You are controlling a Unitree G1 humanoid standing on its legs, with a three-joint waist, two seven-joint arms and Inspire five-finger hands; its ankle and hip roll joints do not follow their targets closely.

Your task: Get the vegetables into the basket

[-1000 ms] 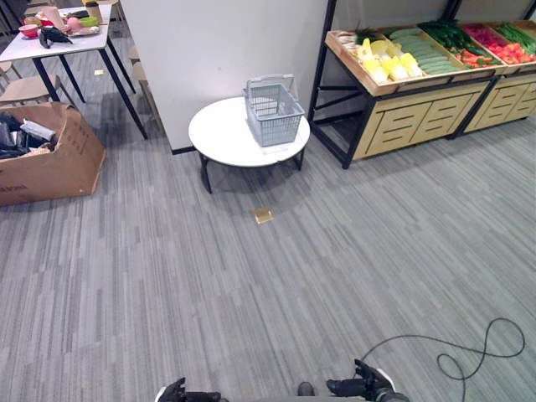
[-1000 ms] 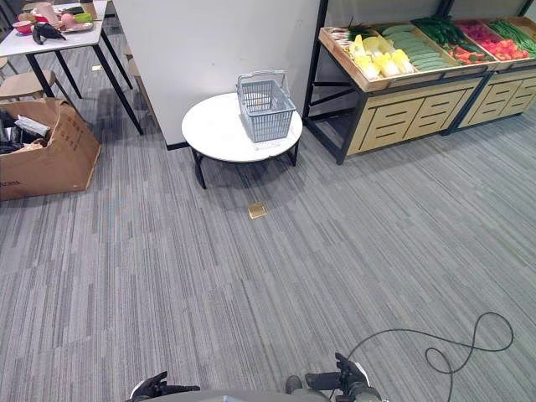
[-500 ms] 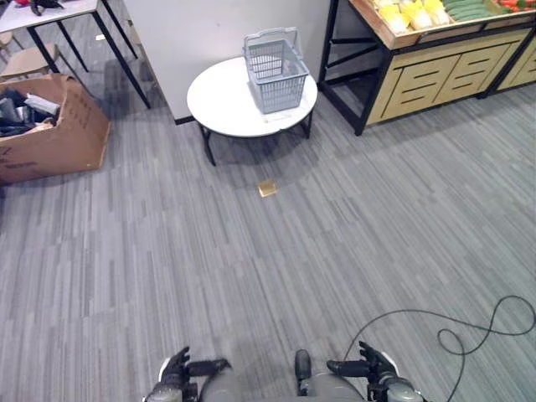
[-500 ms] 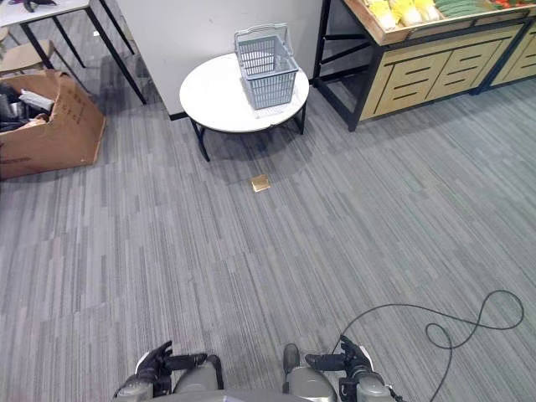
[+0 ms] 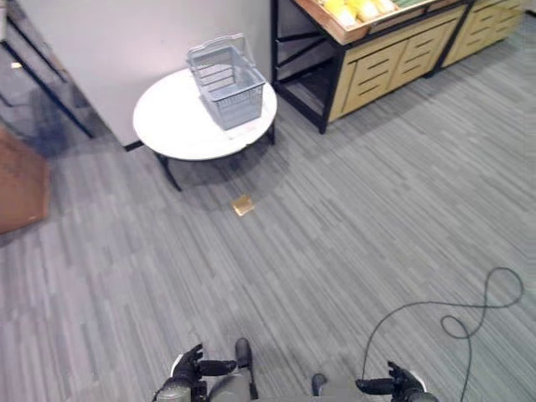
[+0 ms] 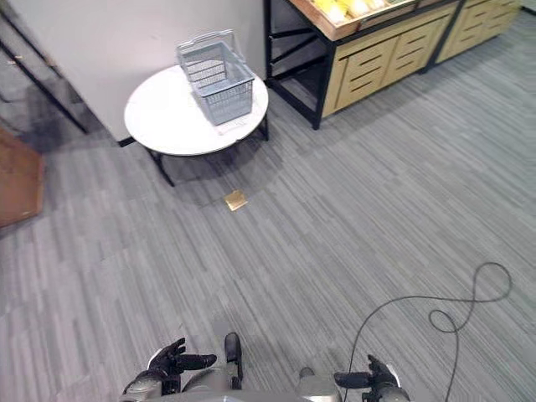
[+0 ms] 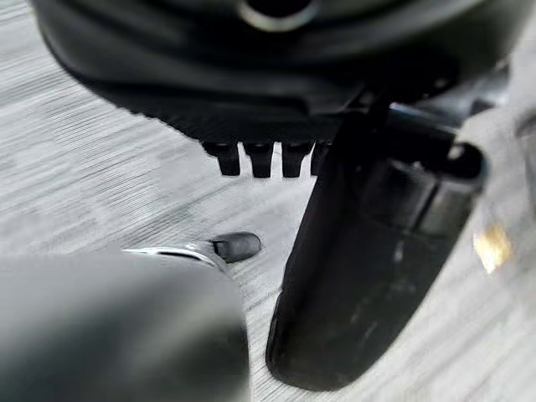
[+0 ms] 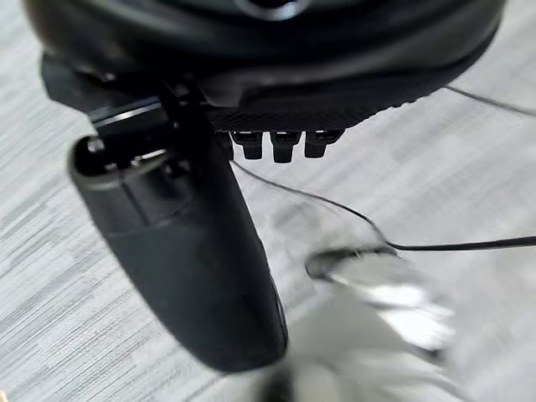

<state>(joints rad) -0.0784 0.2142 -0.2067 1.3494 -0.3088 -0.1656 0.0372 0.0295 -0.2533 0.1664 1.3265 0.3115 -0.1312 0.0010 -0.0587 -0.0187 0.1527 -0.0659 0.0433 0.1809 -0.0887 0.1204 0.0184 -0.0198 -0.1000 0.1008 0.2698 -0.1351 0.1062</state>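
A grey plastic basket (image 5: 226, 77) stands empty on the far right part of a round white table (image 5: 180, 126), its handle raised. Yellow vegetables (image 5: 353, 10) lie in a wooden crate on a display stand (image 5: 377, 59) to the right of the table. My left hand (image 5: 189, 377) and right hand (image 5: 399, 385) hang low at the near edge of the view, far from both. Each is open and holds nothing. In the wrist views, the left hand (image 7: 368, 251) and the right hand (image 8: 193, 251) show relaxed fingers over grey carpet.
A small tan square (image 5: 243, 204) lies on the carpet in front of the table. A brown cardboard box (image 5: 18, 184) sits at the left edge. A white wall panel (image 5: 126, 42) rises behind the table. Open carpet stretches between me and the table.
The whole picture has shifted, so the camera has moved: table and basket now sit further left, and the top of the stand is mostly cut off. Both hands stay low and open.
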